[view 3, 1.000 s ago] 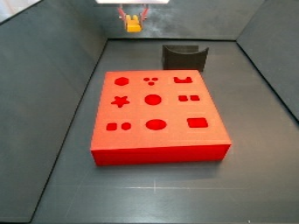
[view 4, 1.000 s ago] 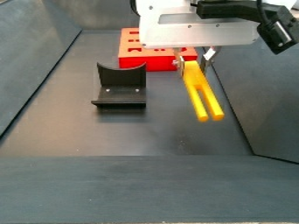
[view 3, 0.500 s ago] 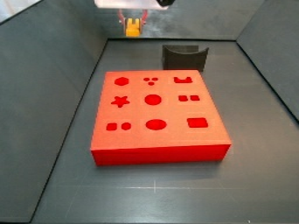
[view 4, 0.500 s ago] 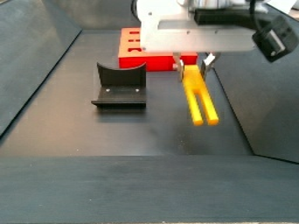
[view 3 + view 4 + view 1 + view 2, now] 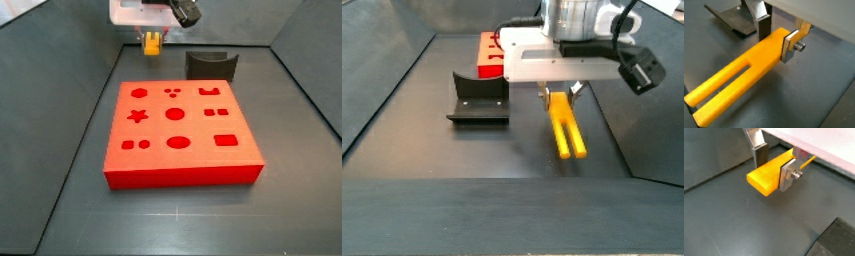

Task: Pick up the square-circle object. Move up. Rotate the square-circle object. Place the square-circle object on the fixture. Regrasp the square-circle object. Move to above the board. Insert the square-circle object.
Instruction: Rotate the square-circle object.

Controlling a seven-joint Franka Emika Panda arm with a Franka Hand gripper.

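End effector (image 5: pixel 777 31), clamped on the square-circle object (image 5: pixel 741 82), holds your piece aloft; its long axis slants downward, and the fixture (image 5: pixel 478 96) sits beside it.

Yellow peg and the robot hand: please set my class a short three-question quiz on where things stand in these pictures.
1. True or false: the hand is shut on the yellow peg.
2. The peg's free end is: A solid, B split into two prongs, C hooked.
3. Fill in: the dark fixture stands on the floor and is ____ by the peg.

Key:
1. True; silver fingers clamp one end of it in both wrist views.
2. B; a slot divides it in a wrist view.
3. Untouched; in a side view the peg hangs clear of the floor, beside the fixture, and the red board lies further off.
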